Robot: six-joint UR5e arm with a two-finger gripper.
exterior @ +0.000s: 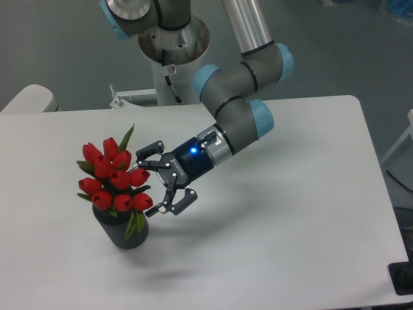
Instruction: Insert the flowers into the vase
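The flowers (pixel 113 179), a tight bunch of red tulip buds with green leaves, stand in the vase (pixel 124 233), a short dark ribbed cylinder on the left of the white table. Their stems are hidden inside it. My gripper (pixel 157 181) sits just to the right of the bunch with its fingers spread wide and nothing between them. Its fingertips still reach the right edge of the buds, with no clear gap to the nearest one.
The arm's base column (pixel 173 45) rises at the back edge of the white table (pixel 277 213). A pale rounded object (pixel 29 98) shows at the far left behind the table.
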